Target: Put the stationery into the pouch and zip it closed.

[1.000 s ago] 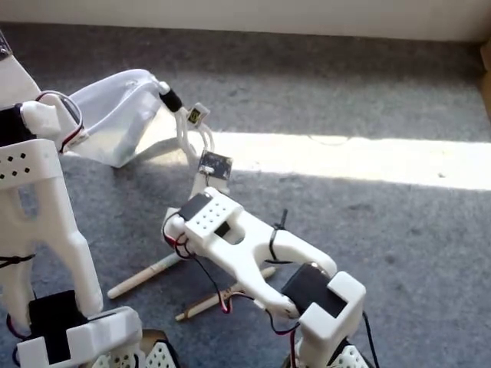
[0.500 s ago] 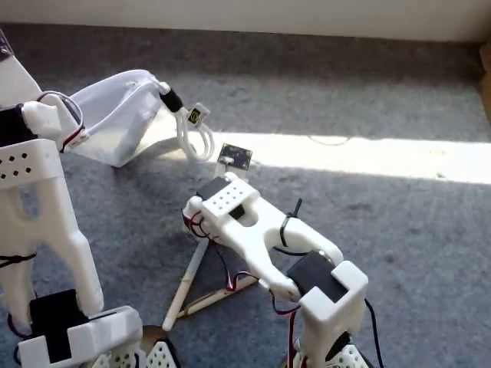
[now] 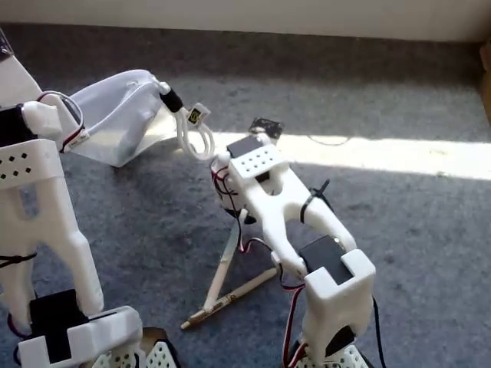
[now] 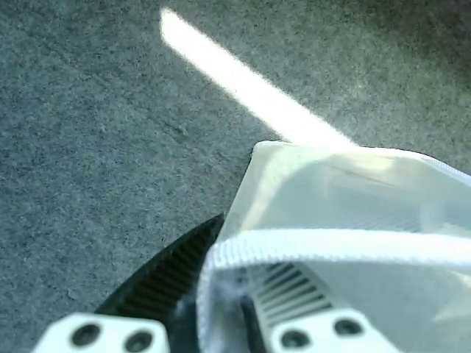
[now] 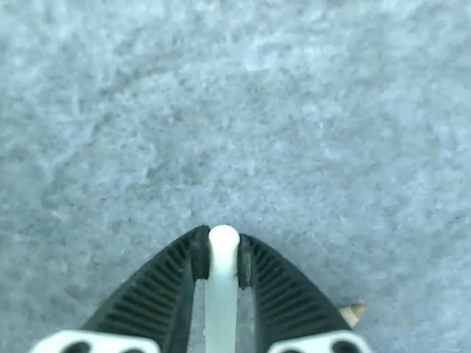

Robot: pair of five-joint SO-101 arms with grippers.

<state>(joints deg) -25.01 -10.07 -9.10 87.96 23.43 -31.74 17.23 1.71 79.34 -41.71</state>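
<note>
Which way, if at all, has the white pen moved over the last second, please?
Yes. The white pen, clamped in the right gripper, has swung to the right in the high view, toward the sunlit strip.

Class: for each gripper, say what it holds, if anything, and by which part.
The left gripper holds the pouch by its open rim. The right gripper holds the white stick near one end.
</note>
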